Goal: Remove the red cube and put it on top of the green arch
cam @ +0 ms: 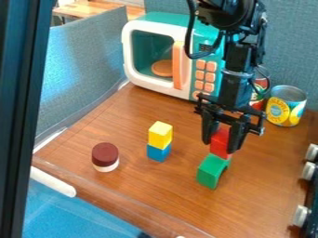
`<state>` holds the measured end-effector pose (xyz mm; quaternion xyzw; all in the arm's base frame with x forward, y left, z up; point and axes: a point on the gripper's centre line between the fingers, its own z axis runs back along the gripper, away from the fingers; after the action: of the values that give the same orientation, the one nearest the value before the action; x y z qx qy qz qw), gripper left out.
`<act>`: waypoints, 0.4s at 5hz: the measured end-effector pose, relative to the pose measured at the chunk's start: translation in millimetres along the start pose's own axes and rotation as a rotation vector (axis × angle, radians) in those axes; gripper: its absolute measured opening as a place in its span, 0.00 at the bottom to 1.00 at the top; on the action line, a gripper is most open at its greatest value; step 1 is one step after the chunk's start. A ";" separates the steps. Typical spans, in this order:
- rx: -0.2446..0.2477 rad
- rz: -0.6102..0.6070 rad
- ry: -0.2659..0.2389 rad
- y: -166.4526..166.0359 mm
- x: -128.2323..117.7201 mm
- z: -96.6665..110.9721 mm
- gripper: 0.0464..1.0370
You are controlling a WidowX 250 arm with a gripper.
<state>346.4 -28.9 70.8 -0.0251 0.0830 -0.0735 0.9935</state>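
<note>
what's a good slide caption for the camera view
The gripper holds the red cube at the top of the green arch, near a yellow block on a blue one.

Illumination: bright, diffuse, from above; top faces of yellow cube [160, 134] and green arch [212, 171] lighter than their sides. Shadows: soft, faint, on the table [261, 172]. Glare: pale sheen across blue-grey partition [81, 69], left; whitish reflections over blue surface [81, 216], near left. Deep tone: black post [22, 93], left edge.
</note>
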 end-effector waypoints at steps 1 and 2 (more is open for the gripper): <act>-0.015 0.009 0.009 1.1 -1.3 0.4 0.53; -0.032 0.047 0.024 9.6 -3.3 -4.3 0.53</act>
<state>343.8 -19.1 66.5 -0.0380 0.0966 -0.0494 0.9934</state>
